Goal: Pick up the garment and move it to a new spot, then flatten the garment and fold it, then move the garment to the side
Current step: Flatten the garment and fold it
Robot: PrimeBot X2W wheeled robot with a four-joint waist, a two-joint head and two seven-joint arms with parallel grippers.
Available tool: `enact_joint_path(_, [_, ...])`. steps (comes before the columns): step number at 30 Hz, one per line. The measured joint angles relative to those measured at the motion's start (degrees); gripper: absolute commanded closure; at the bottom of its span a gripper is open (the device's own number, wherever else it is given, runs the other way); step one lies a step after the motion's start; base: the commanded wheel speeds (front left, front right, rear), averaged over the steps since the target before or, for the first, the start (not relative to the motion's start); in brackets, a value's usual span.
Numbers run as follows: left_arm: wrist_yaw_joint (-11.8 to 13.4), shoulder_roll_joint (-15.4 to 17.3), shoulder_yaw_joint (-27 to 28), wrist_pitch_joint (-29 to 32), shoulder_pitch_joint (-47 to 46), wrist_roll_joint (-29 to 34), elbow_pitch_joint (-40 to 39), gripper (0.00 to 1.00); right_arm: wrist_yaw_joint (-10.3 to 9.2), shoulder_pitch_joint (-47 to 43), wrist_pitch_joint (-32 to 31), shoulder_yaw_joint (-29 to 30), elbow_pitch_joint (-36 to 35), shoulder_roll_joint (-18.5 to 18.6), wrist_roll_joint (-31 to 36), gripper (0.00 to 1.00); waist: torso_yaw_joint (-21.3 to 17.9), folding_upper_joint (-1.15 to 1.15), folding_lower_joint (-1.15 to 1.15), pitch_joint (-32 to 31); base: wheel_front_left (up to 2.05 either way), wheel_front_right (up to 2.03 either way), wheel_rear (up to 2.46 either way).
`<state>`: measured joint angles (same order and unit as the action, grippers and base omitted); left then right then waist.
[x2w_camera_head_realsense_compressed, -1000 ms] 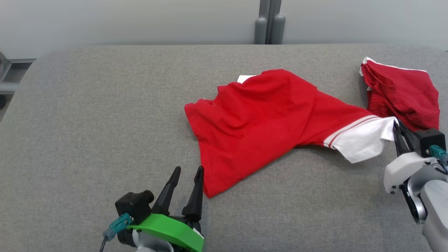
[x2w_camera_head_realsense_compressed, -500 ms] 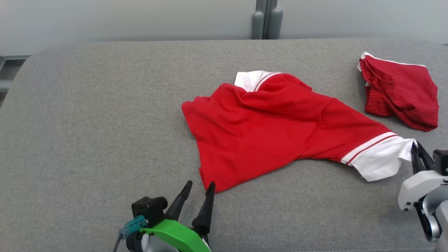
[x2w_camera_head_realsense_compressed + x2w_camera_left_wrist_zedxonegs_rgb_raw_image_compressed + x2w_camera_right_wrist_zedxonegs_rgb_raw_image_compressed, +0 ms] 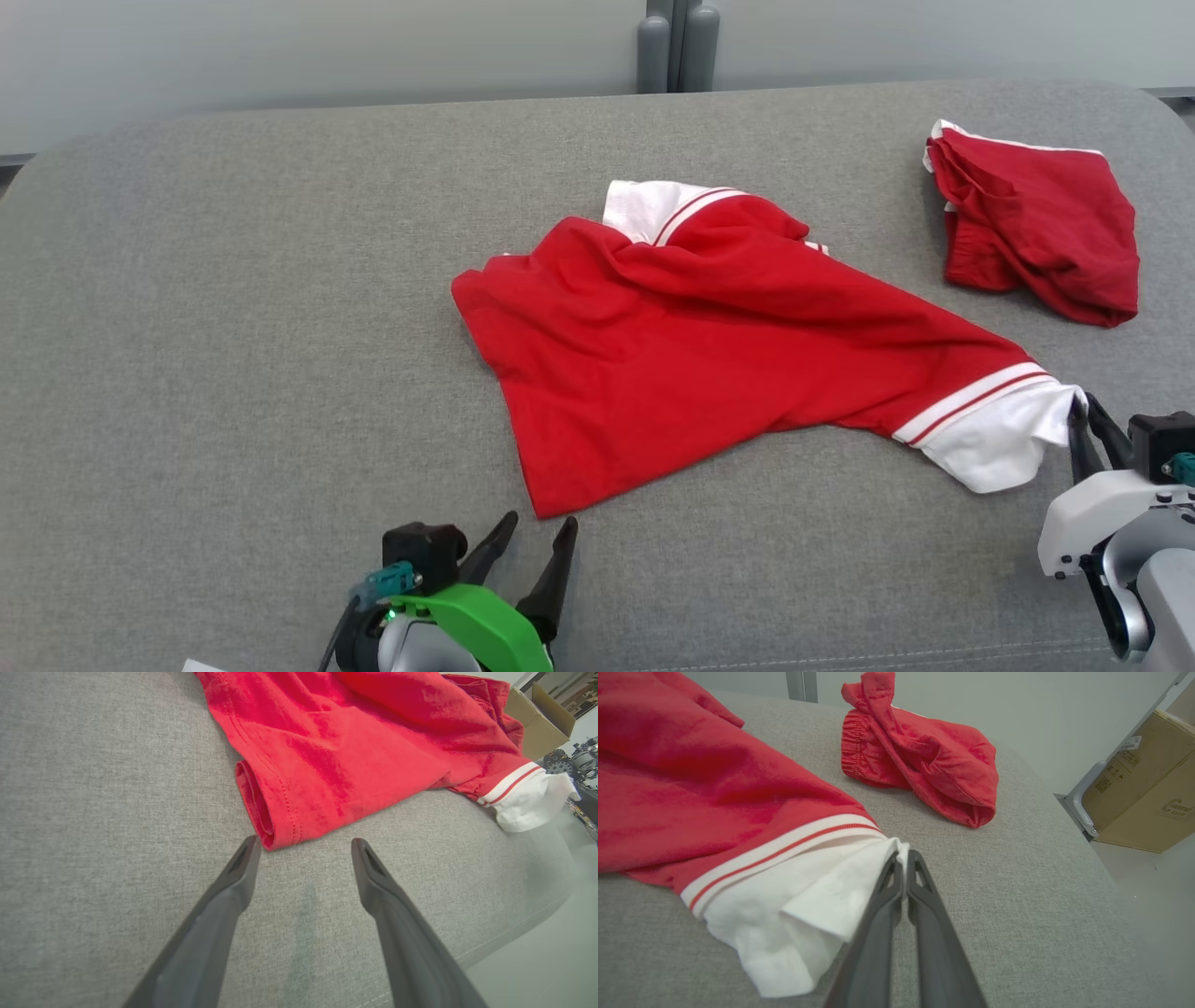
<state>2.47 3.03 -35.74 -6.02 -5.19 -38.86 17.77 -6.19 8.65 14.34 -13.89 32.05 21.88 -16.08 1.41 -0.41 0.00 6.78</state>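
Observation:
The garment (image 3: pixel 709 364) is a red shirt with white, red-striped sleeve ends, spread crumpled across the grey padded table (image 3: pixel 233 327). My right gripper (image 3: pixel 1083 420) is shut on the tip of its white sleeve (image 3: pixel 808 900) at the right, its fingers (image 3: pixel 896 914) pinching the cloth edge. My left gripper (image 3: pixel 537 532) stands open just short of the shirt's near hem corner (image 3: pixel 275 835), with that corner lying beyond its spread fingertips (image 3: pixel 247 851) and nothing between them.
A second red garment (image 3: pixel 1036 233) lies bunched at the table's far right, also seen in the right wrist view (image 3: pixel 924 760). A cardboard box (image 3: pixel 1143 793) stands off the table's right end. Grey posts (image 3: pixel 677 47) rise behind the table.
The right gripper has pulled the white sleeve toward me and rightward, stretching the shirt out and baring its other white sleeve at the back. The camera view has shifted too.

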Motion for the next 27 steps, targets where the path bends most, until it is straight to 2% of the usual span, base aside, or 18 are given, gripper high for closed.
enact_joint_path(9, [0.5,0.0,1.0,0.4,-4.3,0.8,5.0,0.0,0.02,-0.1,0.0,1.3,-0.7,-0.1,-0.1,0.0,-2.6,0.0,0.0,0.6,0.0,0.0,0.0])
enact_joint_path(19, [0.5,0.0,2.1,0.4,-6.1,0.7,9.5,0.0,-0.05,-0.5,0.0,4.6,-7.7,0.6,0.0,0.0,-6.4,0.0,0.0,1.1,0.0,0.0,0.0])
enact_joint_path(20, [0.2,0.0,1.9,0.4,-6.3,0.7,9.7,0.03,-0.05,-0.5,0.0,4.6,-8.4,0.5,0.0,0.0,-6.7,0.0,0.0,1.2,0.0,0.0,0.0])
enact_joint_path(21, [-0.1,0.0,1.7,0.4,-6.5,0.7,9.6,0.52,-0.05,-0.5,0.1,4.6,-9.1,0.3,0.1,0.0,-6.9,0.0,0.0,1.2,0.0,0.0,0.0])
enact_joint_path(22, [-0.6,0.0,1.2,0.3,-7.0,0.7,9.6,0.72,-0.05,-0.5,0.1,4.7,-9.7,0.1,0.1,0.0,-7.1,0.0,0.0,1.3,0.0,0.0,0.0])
enact_joint_path(23, [-1.0,-0.1,0.8,0.1,-7.5,0.7,9.5,1.0,-0.05,-0.5,0.1,4.7,-10.3,0.0,0.1,0.0,-7.2,0.0,0.0,1.3,0.0,0.0,0.0])
enact_joint_path(27, [-2.5,-0.2,0.7,-1.7,-9.7,0.7,7.5,1.0,-0.05,-0.8,0.1,4.9,-11.8,-0.1,0.4,0.0,-7.3,0.0,0.0,1.3,0.0,0.0,0.0])
